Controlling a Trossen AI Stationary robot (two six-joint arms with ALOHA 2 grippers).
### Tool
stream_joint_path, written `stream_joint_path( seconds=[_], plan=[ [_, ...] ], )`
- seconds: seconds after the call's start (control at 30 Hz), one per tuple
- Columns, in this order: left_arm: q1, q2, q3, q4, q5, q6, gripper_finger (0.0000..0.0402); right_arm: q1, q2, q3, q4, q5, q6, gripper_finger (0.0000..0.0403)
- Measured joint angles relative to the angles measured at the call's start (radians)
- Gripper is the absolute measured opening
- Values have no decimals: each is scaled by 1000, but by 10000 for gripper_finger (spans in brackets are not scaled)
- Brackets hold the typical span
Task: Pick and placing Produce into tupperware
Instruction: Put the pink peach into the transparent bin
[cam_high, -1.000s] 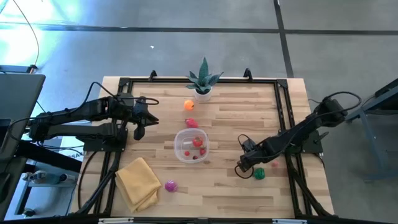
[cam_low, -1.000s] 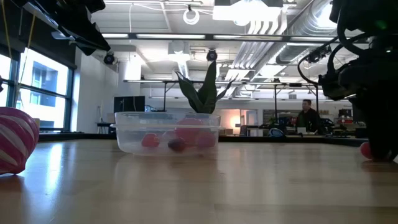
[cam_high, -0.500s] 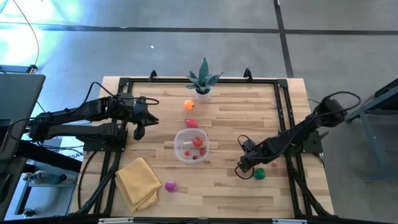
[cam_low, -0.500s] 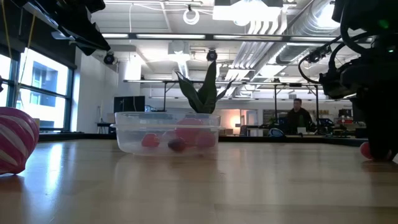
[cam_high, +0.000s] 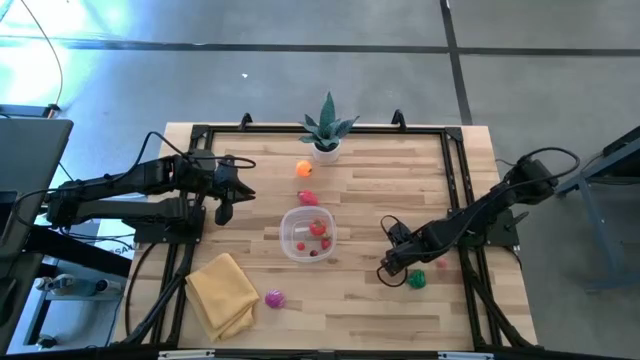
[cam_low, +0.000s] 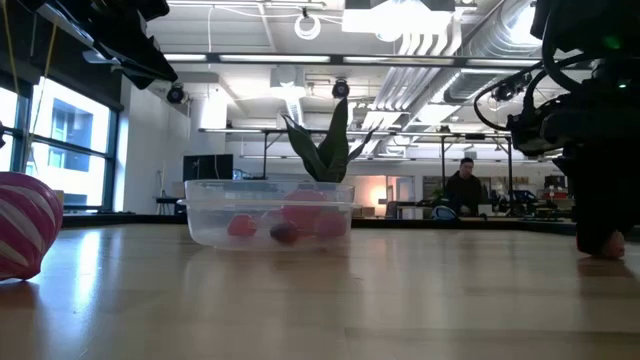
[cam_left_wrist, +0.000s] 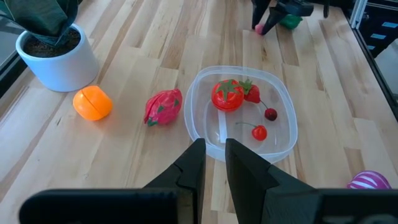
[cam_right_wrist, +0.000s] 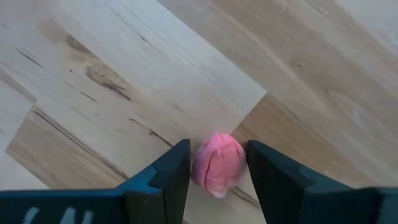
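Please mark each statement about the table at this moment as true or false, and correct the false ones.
1. The right gripper has its fingers on either side of a small pink piece. True.
2. The tupperware is empty. False: it holds several red pieces, among them a tomato.
3. The orange fruit lies on the table between the potted plant and the tupperware. True.
4. The left gripper holds the magenta striped piece. False: that piece lies on the table beside the yellow cloth, and the gripper holds nothing.
5. A green piece lies inside the tupperware. False: it lies on the table near the right gripper.
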Motion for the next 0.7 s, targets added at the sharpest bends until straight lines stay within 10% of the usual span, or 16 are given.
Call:
stream_joint_path(
  seconds=[0.7],
  plan=[
    [0,0,0,0,0,0,53,-2,-1,0,-6,-55,54,153]
  ],
)
